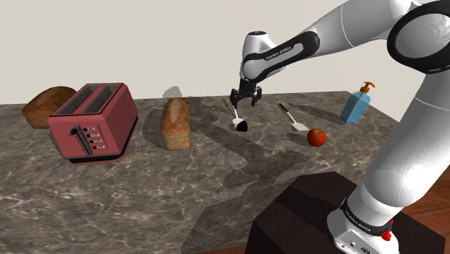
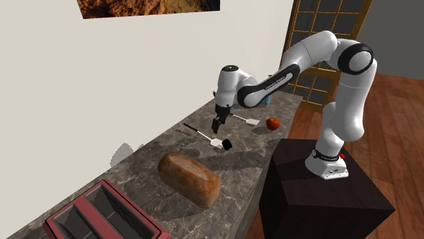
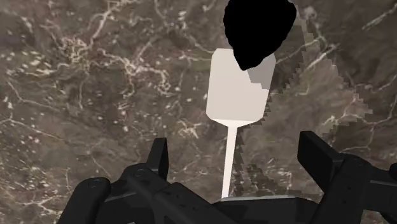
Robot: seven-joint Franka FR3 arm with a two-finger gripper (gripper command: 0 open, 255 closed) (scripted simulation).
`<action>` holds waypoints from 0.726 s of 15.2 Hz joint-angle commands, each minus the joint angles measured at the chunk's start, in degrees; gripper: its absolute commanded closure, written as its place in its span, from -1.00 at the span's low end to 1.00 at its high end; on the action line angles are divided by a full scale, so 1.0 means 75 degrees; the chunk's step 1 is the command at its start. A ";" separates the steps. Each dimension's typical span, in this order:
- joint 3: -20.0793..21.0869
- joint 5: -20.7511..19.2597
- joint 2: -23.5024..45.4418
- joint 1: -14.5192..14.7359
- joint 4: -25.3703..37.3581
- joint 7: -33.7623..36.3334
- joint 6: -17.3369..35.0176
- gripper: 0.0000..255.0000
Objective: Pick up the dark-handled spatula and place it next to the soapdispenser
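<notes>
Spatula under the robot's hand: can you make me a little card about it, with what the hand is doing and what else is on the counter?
spatula: pale blade and thin pale shaft, lying flat
counter: dark, marbled
black shape: at the blade's far end; cannot tell what it is
gripper: fingers open, one each side of the shaft, not clasping it
second spatula: between the first and the soap dispenser
soap dispenser: blue, orange pump, upright
also there: red toaster, brown loaf, another loaf, red round fruit
</notes>
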 commanded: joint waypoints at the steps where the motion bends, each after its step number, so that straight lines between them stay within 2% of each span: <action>1: -0.0054 -0.0194 0.0569 0.0005 0.0499 0.0339 0.0201 -1.00; 6: -0.0289 -0.0549 0.1857 0.0056 0.1901 0.1000 0.0406 -1.00; 11: -0.0341 -0.0613 0.2209 0.0060 0.1978 0.1065 0.0700 -1.00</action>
